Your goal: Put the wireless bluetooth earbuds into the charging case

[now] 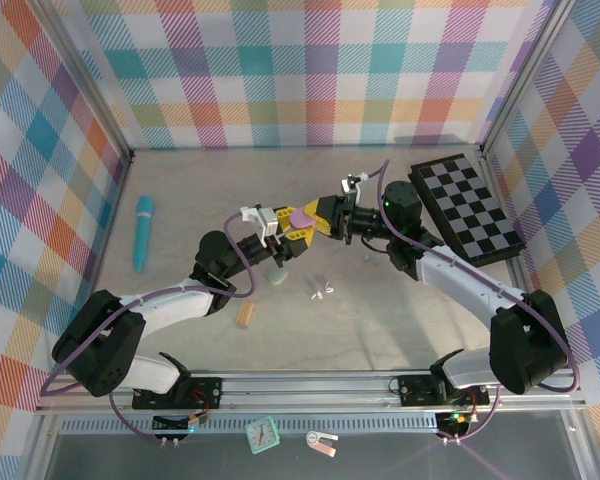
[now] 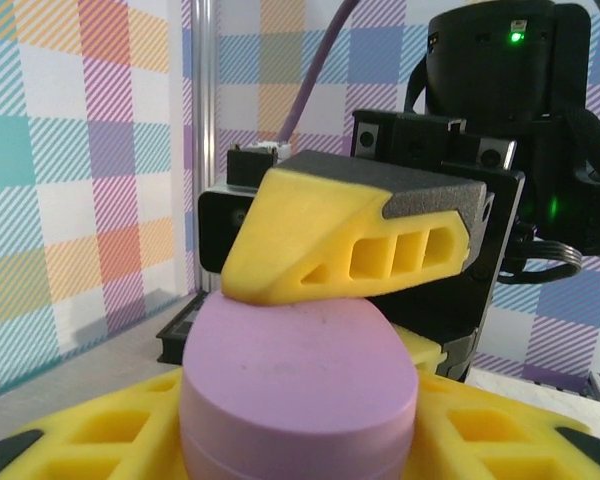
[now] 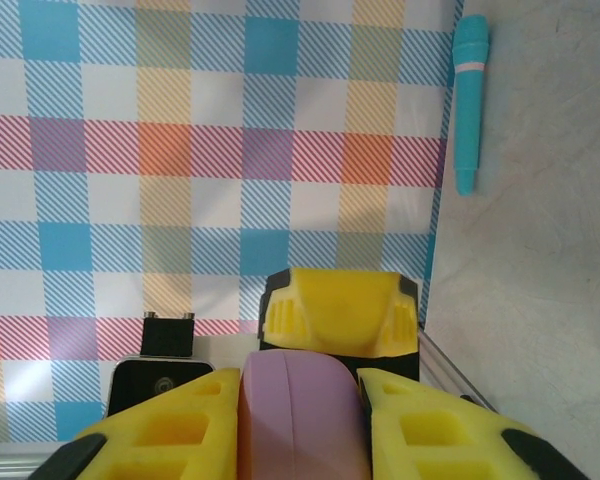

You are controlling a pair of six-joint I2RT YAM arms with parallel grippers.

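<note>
**Colleague:** What sits nearest the arm bases?

**Operator:** On my overhead view, a tan ribbed block [image 1: 245, 315] lies on the tabletop [image 1: 380, 330] toward the near edge, left of the middle. A little farther in and to the right I see the white earbuds [image 1: 327, 290]. They are two tiny pieces lying loose, close together, well apart from both arms' fingers.

**Colleague:** Anything else around there?

**Operator:** A pale greenish rounded piece [image 1: 280, 278] lies just beside the left arm, partly hidden by it. I cannot tell what it is.

**Colleague:** And the case?

**Operator:** The purple charging case [image 1: 302, 215] is up off the tabletop, over its middle, where the two arms meet tip to tip. On my right wrist camera, the right gripper [image 3: 300, 430] has its yellow fingers [image 3: 170, 430] pressed against both sides of the case, clamped on it. On my left wrist camera, the left gripper [image 2: 300, 440] flanks the lower part of the case. I cannot tell whether it is pressing on the case or only standing beside it.

**Colleague:** Farther back?

**Operator:** A teal pen [image 1: 142, 232] lies along the left edge. A black-and-white checkerboard [image 1: 467, 208] lies by the far right corner.
</note>
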